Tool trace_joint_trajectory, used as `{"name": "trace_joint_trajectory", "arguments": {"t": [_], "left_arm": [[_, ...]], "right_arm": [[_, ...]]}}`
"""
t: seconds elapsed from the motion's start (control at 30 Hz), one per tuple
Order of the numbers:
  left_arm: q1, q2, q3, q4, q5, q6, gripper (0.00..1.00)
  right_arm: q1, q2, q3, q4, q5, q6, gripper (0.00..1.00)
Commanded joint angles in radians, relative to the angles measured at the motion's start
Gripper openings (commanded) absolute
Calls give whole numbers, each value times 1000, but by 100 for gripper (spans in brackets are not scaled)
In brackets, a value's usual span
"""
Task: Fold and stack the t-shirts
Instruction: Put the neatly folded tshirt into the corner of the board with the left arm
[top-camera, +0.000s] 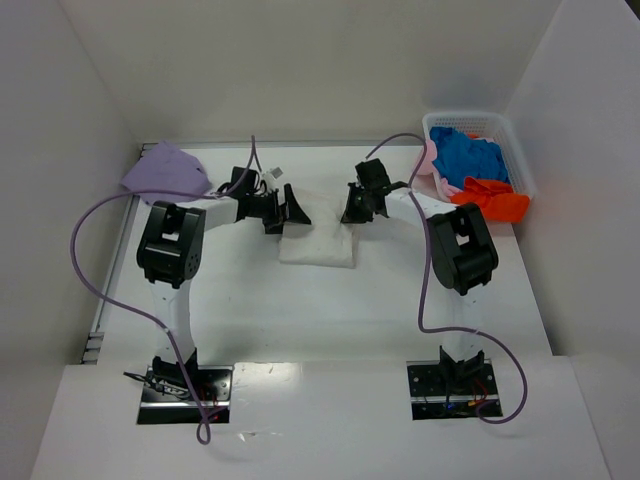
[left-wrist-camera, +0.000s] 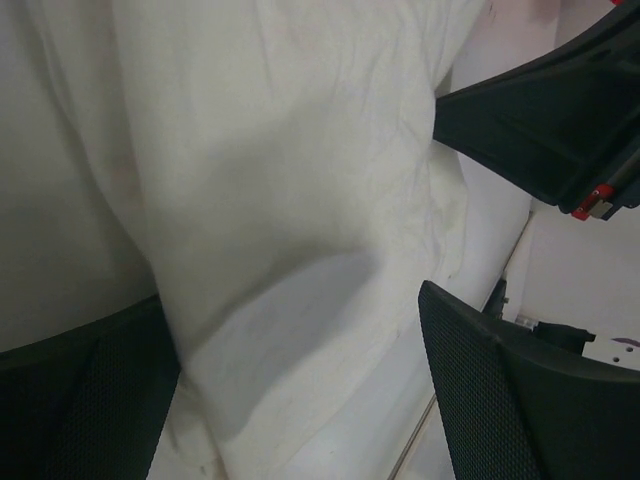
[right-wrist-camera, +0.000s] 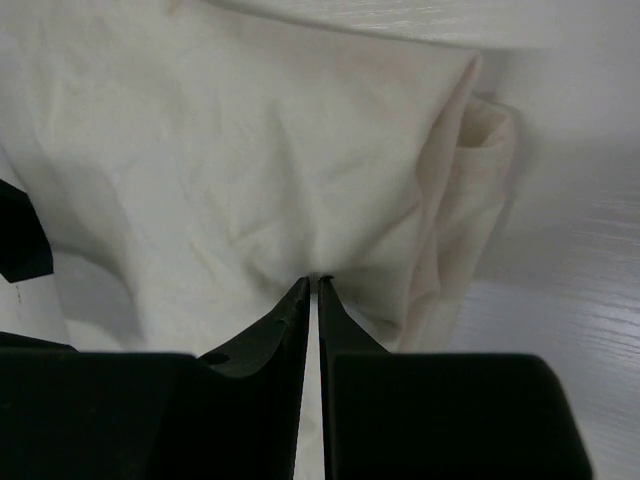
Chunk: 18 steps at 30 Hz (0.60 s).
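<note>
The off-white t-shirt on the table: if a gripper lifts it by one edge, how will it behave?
Probably floppy: the off-white t-shirt shows soft creases gathering at the right gripper. Likely light for its size, being thin cloth. Its folded layers may slide open if lifted by one edge.

No text, label, brand, number or sign is legible in any view, whether on the off-white t-shirt (top-camera: 318, 246), the mesh basket (top-camera: 521, 160) or the bench (top-camera: 300, 320).
</note>
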Motion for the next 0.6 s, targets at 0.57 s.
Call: {"name": "trace_joint_trajectory", "arguments": {"t": [0.57], "left_arm": [[-81,46,-196,182,-224,-447,61]], "right_arm": [[9,41,20,75,-10,-23,11]]}}
